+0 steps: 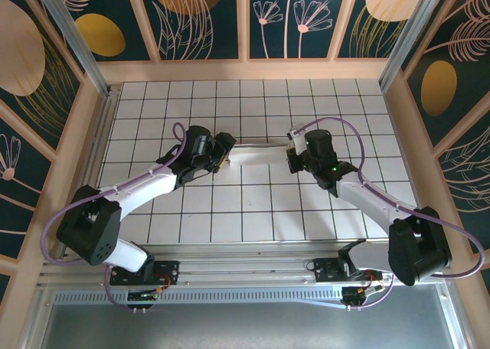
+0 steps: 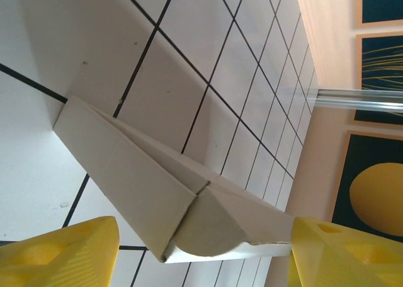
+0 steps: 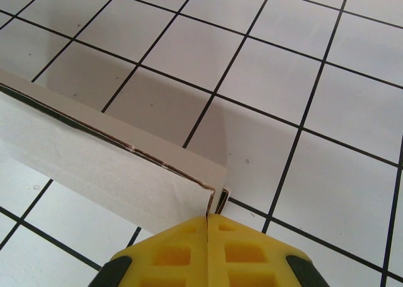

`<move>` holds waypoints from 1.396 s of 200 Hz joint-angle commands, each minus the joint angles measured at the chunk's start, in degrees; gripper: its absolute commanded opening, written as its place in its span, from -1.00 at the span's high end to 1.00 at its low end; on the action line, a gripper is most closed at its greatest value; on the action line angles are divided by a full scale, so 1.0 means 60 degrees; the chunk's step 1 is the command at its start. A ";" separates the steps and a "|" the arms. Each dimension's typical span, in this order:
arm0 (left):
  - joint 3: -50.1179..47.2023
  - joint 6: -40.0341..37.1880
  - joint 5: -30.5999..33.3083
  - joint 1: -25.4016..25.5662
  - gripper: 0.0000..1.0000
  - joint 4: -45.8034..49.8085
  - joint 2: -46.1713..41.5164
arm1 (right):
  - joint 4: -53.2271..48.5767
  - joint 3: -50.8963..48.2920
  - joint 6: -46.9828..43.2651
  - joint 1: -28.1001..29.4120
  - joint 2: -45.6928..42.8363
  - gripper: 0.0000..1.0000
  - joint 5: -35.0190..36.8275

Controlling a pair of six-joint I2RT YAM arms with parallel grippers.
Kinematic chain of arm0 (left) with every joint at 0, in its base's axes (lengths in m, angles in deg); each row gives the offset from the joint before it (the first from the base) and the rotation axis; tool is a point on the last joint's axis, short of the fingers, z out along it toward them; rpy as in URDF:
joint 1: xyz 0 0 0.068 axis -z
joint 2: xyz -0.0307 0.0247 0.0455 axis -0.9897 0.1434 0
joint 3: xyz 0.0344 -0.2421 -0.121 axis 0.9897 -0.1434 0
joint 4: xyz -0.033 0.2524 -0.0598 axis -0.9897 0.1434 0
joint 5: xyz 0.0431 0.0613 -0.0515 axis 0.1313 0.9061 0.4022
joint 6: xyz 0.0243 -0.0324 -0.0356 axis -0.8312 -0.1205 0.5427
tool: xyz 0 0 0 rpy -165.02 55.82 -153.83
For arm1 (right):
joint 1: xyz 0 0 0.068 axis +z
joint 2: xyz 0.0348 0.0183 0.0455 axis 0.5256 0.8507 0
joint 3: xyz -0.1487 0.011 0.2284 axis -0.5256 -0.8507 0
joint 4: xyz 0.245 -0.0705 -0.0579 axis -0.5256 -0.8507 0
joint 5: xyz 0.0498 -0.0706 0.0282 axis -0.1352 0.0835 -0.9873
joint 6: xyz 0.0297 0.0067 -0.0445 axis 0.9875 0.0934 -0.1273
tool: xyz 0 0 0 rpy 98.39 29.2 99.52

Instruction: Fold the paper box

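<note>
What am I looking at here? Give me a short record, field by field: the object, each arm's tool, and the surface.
Object: box, white thin card, folded long and narrow, stretched between the two arms
Left tool: open, a finger on either side of the box's end
Right tool: shut, pinching a corner of the box's other end
Surface: table, white tiles with dark lines
</note>
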 commanded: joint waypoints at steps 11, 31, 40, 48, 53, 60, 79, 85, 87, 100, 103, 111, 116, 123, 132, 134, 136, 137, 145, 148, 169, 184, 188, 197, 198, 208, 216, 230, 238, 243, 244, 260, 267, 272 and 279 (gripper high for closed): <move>-0.0091 0.0370 -0.0229 0.0018 -0.33 -0.0348 0.0227 | -0.0345 0.0083 -0.0214 0.0117 0.0187 1.00 0.0106; -0.0108 0.0467 -0.0214 0.0020 -0.16 -0.0327 0.0227 | -0.0326 0.0072 -0.0198 0.0131 0.0209 1.00 0.0108; -0.0108 0.0511 -0.0214 0.0019 -0.08 -0.0339 0.0238 | -0.0321 0.0072 -0.0199 0.0133 0.0223 1.00 0.0098; -0.0086 0.0550 -0.0229 0.0019 -0.05 -0.0340 0.0257 | -0.0321 0.0076 -0.0185 0.0129 0.0238 1.00 0.0094; -0.0074 0.0583 -0.0231 0.0020 -0.01 -0.0340 0.0278 | -0.0313 0.0059 -0.0172 0.0131 0.0238 1.00 0.0092; -0.0054 0.0621 -0.0263 0.0013 0.06 -0.0361 0.0312 | -0.0312 0.0057 -0.0170 0.0143 0.0238 1.00 0.0088; -0.0022 0.0676 -0.0400 0.0016 0.12 -0.0456 0.0466 | -0.0331 0.0058 -0.0170 0.0147 0.0238 1.00 0.0097; -0.0016 0.0708 -0.0444 0.0020 0.13 -0.0471 0.0523 | -0.0342 0.0058 -0.0170 0.0146 0.0238 1.00 0.0107; -0.0019 0.0714 -0.0458 0.0016 0.14 -0.0482 0.0539 | -0.0354 0.0058 -0.0170 0.0143 0.0238 1.00 0.0110; -0.0005 0.0759 -0.0492 0.0020 0.16 -0.0528 0.0633 | -0.0381 0.0061 -0.0170 0.0152 0.0224 1.00 0.0093; -0.0001 0.0773 -0.0492 0.0018 0.17 -0.0519 0.0648 | -0.0397 0.0058 -0.0162 0.0144 0.0223 0.99 0.0088; 0.0014 0.0796 -0.0485 0.0020 0.20 -0.0501 0.0688 | -0.0422 0.0058 -0.0155 0.0150 0.0210 0.93 0.0027; 0.0032 0.0779 -0.0464 0.0020 0.22 -0.0501 0.0696 | -0.0443 0.0051 -0.0140 0.0143 0.0196 0.88 -0.0023; 0.0034 0.0774 -0.0439 0.0007 0.24 -0.0493 0.0724 | -0.0449 0.0022 -0.0119 0.0153 0.0154 0.82 -0.0119; 0.0057 0.0800 -0.0398 0.0020 0.26 -0.0459 0.0754 | -0.0439 -0.0021 -0.0111 0.0144 0.0071 0.76 -0.0281; 0.0054 0.0796 -0.0392 0.0016 0.26 -0.0446 0.0762 | -0.0422 -0.0039 -0.0111 0.0143 0.0046 0.75 -0.0321; 0.0065 0.0783 -0.0379 0.0015 0.26 -0.0432 0.0767 | -0.0418 -0.0051 -0.0111 0.0154 0.0018 0.74 -0.0356; 0.0074 0.0779 -0.0377 0.0018 0.26 -0.0430 0.0776 | -0.0410 -0.0063 -0.0111 0.0148 0.0003 0.73 -0.0379; 0.0089 0.0762 -0.0347 0.0020 0.27 -0.0368 0.0805 | -0.0366 -0.0136 -0.0097 0.0143 -0.0127 0.66 -0.0492; 0.0122 0.0747 -0.0333 0.0018 0.27 -0.0325 0.0812 | -0.0346 -0.0179 -0.0085 0.0137 -0.0177 0.60 -0.0523; 0.0172 0.0716 -0.0273 0.0004 0.28 -0.0164 0.0879 | -0.0227 -0.0385 -0.0017 0.0114 -0.0604 0.21 -0.0840; 0.0171 0.0716 -0.0272 0.0009 0.28 -0.0163 0.0901 | -0.0228 -0.0397 0.0092 0.0077 -0.0887 0.01 -0.1047; 0.0175 0.0716 -0.0273 0.0004 0.28 -0.0164 0.0914 | -0.0237 -0.0397 0.0104 0.0068 -0.0959 -0.03 -0.1093; 0.0191 0.0730 -0.0273 0.0005 0.29 -0.0169 0.0930 | -0.0240 -0.0389 0.0172 0.0045 -0.1122 -0.13 -0.1169; 0.0196 0.0730 -0.0273 0.0005 0.29 -0.0174 0.0930 | -0.0241 -0.0385 0.0177 0.0042 -0.1138 -0.14 -0.1174; 0.0214 0.0720 -0.0273 0.0005 0.29 -0.0175 0.0953 | -0.0228 -0.0369 0.0247 0.0000 -0.1285 -0.25 -0.1307; 0.0236 0.0725 -0.0273 -0.0002 0.28 -0.0173 0.0988 | -0.0215 -0.0356 0.0291 -0.0058 -0.1381 -0.33 -0.1440; 0.0267 0.0731 -0.0298 0.0002 0.28 -0.0204 0.1057 | -0.0170 -0.0378 0.0355 -0.0192 -0.1505 -0.42 -0.1921; 0.0301 0.0746 -0.0315 0.0002 0.28 -0.0235 0.1111 | -0.0132 -0.0393 0.0433 -0.0279 -0.1556 -0.45 -0.2173; 0.0329 0.0745 -0.0330 -0.0006 0.28 -0.0262 0.1139 | -0.0090 -0.0409 0.0515 -0.0340 -0.1567 -0.47 -0.2327; 0.0330 0.0745 -0.0331 0.0000 0.28 -0.0272 0.1145 | -0.0085 -0.0409 0.0532 -0.0348 -0.1565 -0.47 -0.2392; 0.0474 0.0702 -0.0359 0.0003 0.28 -0.0369 0.1283 | 0.0026 -0.0426 0.0804 -0.0588 -0.1488 -0.48 -0.2739; 0.0567 0.0666 -0.0389 0.0002 0.28 -0.0384 0.1339 | 0.0017 -0.0426 0.0861 -0.0670 -0.1427 -0.48 -0.2841; 0.0639 0.0607 -0.0415 0.0000 0.28 -0.0370 0.1389 | 0.0002 -0.0426 0.0904 -0.0741 -0.1376 -0.48 -0.2907; 0.0731 0.0458 -0.0434 0.0000 0.28 -0.0320 0.1433 | -0.0057 -0.0411 0.0988 -0.0876 -0.1276 -0.48 -0.3048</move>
